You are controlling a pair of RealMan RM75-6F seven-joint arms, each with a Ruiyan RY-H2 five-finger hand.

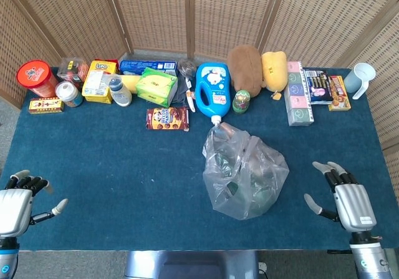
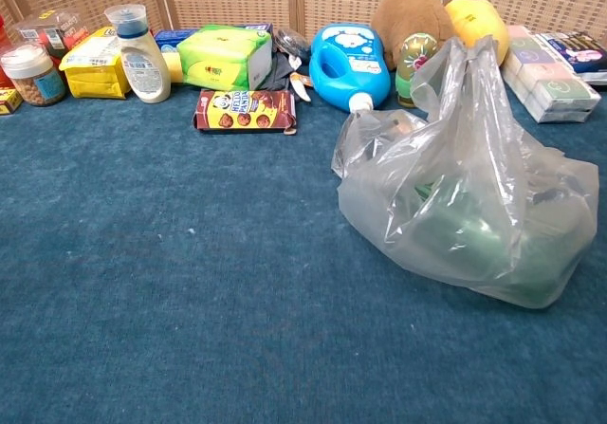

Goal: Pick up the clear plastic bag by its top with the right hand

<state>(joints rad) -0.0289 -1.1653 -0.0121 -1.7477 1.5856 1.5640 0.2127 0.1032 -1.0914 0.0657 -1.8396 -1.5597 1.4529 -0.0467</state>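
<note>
The clear plastic bag (image 1: 244,173) sits on the blue table, right of centre, with green things dimly visible inside. Its gathered top stands up as a peak in the chest view, clear plastic bag (image 2: 469,187). My right hand (image 1: 346,199) hovers at the table's near right edge, fingers apart and empty, well to the right of the bag. My left hand (image 1: 19,201) is at the near left corner, fingers apart, holding nothing. Neither hand shows in the chest view.
Along the back edge stand a red tub (image 1: 36,78), yellow box (image 1: 100,80), green tissue pack (image 1: 156,85), blue detergent jug (image 1: 212,92), brown plush (image 1: 244,67) and a white cup (image 1: 363,78). A biscuit box (image 1: 167,118) lies left of the bag.
</note>
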